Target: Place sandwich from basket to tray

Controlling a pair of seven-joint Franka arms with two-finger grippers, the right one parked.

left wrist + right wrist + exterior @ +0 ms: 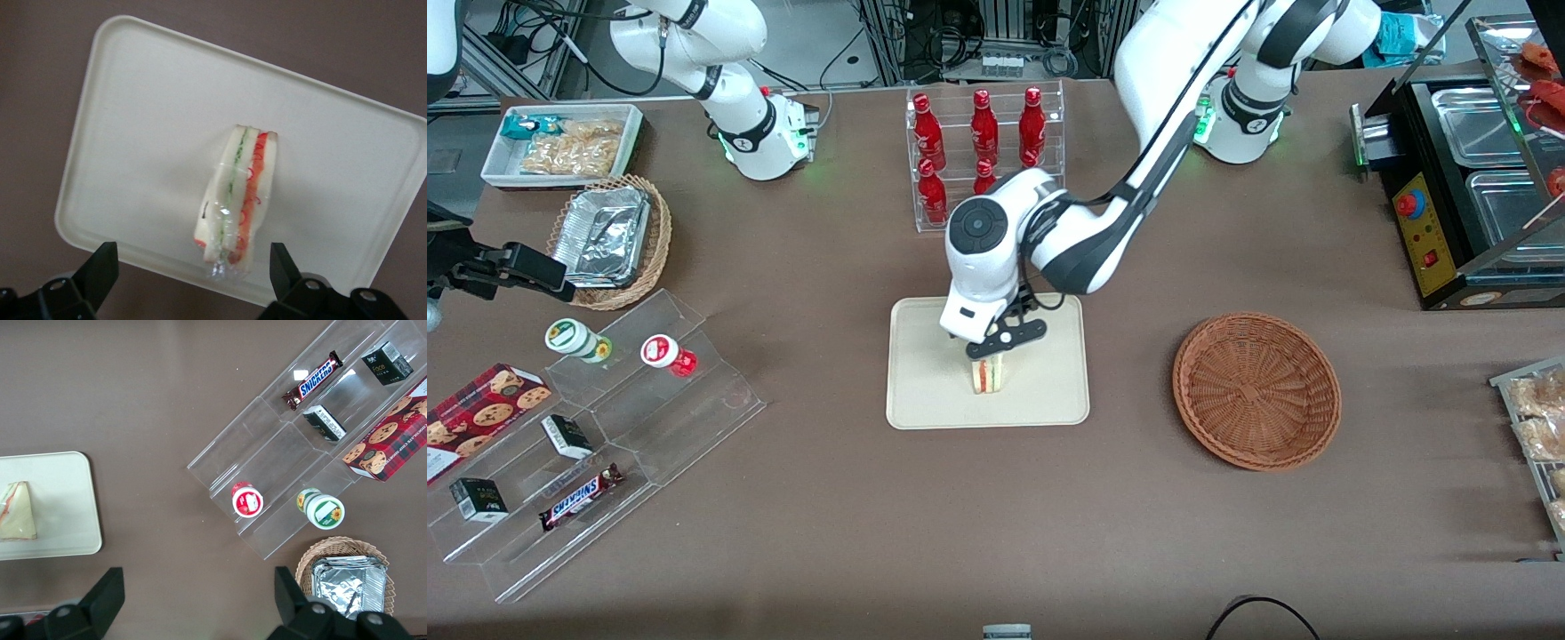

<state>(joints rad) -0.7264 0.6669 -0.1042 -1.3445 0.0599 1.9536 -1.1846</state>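
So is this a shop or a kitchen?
Probably a pretend snack shop in a robot lab. There is a rack of red bottles, a clear shelf with a Snickers bar, and a food warmer. The hand hangs open over the sandwich on the tray.

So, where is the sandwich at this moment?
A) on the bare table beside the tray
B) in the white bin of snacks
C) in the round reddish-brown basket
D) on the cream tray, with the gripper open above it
D: the sandwich stands on the tray, the gripper is open above it with its fingers clear of the bread, and the basket holds nothing.
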